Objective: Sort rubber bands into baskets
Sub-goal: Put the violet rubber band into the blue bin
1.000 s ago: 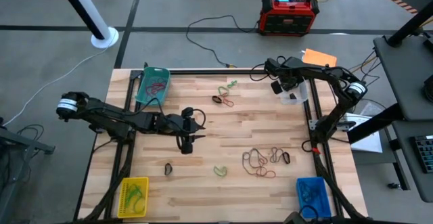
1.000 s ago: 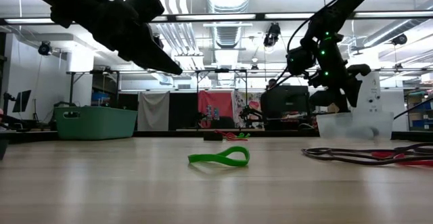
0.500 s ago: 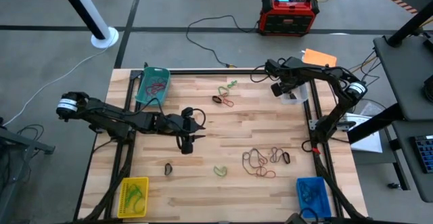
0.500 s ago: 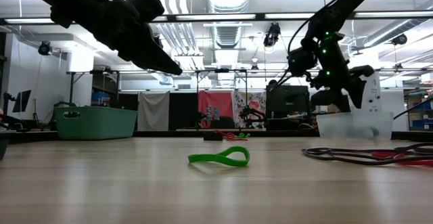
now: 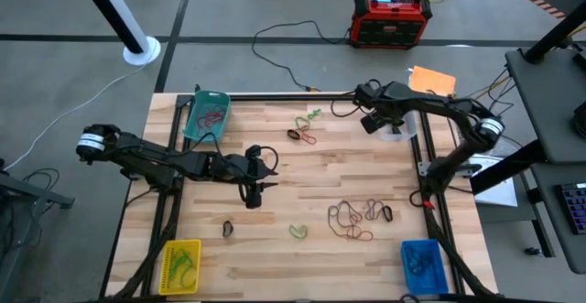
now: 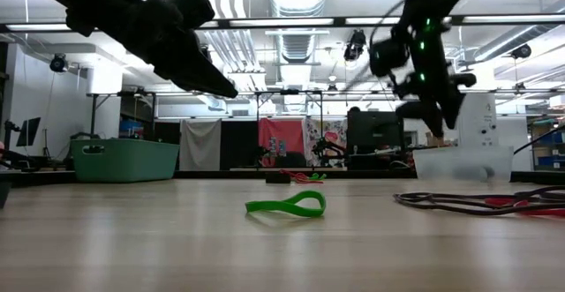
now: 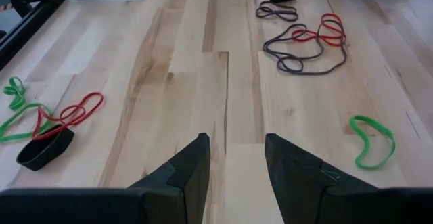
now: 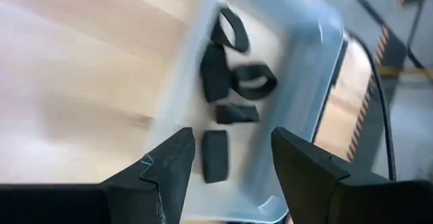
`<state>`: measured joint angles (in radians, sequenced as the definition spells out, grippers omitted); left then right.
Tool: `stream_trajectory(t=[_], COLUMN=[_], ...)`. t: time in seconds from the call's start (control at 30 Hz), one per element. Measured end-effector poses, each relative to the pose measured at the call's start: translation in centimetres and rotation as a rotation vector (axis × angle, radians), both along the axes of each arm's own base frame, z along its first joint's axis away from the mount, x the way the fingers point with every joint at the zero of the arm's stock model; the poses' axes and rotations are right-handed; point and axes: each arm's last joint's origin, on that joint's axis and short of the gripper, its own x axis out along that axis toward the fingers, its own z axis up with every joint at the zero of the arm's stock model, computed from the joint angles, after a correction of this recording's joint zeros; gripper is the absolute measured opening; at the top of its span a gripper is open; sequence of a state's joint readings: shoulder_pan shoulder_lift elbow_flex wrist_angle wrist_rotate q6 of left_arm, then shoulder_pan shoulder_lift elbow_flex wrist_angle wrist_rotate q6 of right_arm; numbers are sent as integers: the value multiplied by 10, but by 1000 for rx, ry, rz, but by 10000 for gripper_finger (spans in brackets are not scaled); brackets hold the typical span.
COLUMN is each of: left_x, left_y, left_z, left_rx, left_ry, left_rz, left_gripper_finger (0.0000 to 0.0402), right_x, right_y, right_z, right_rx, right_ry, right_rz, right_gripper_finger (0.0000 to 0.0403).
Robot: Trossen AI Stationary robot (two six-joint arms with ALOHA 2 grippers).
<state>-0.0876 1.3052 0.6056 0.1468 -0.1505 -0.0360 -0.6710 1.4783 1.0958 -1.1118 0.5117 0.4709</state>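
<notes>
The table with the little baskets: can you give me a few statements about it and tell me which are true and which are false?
1. The clear basket holds black bands. True.
2. The right gripper grips a red band. False: its fingers are open and empty, above the clear basket.
3. The yellow basket sits at a table corner. True.
4. The green band lies in the teal basket. False: it lies on the bare table.

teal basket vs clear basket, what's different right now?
The teal basket sits at the table's far left corner and holds red bands; the clear basket at the far right corner holds black bands. The right gripper is open beside the clear one; no gripper is near the teal one. Both are rectangular trays.
</notes>
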Motion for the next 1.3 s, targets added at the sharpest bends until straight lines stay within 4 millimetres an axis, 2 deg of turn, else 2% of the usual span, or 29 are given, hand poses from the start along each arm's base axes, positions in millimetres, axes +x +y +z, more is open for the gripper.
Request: stream_trajectory(t=[0.17, 0.27, 0.4, 0.57, 0.77, 0.9, 1.1, 1.3], left_x=[1, 1, 1, 4, 10, 14, 17, 17], left_y=[0, 0, 0, -1, -2, -3, -4, -4], left_z=[1, 1, 1, -4, -13, -18, -21, -21], left_rx=[-7, -18, -40, -47, -48, -50, -47, -33], left_ry=[-15, -20, -21, -13, 5, -4, -6, -4], left_rz=[3, 9, 22, 23, 22, 20, 17, 8], left_gripper_finger=[128, 128, 128, 128, 128, 128, 128, 128], right_x=[13, 19, 27, 40, 58, 70, 85, 92], right_y=[31, 56, 97, 150, 205, 229, 251, 257], right_z=[31, 42, 45, 40, 20, -1, -39, -70], right_rx=[-68, -36, 31, 90, 94, 109, 241, 324], right_ry=[-101, -167, -208, -288, -373, -382, -317, -240], right_rz=[141, 268, 514, 775, 990, 1066, 1128, 1131], right_gripper_finger=[192, 192, 192, 192, 192, 192, 192, 192])
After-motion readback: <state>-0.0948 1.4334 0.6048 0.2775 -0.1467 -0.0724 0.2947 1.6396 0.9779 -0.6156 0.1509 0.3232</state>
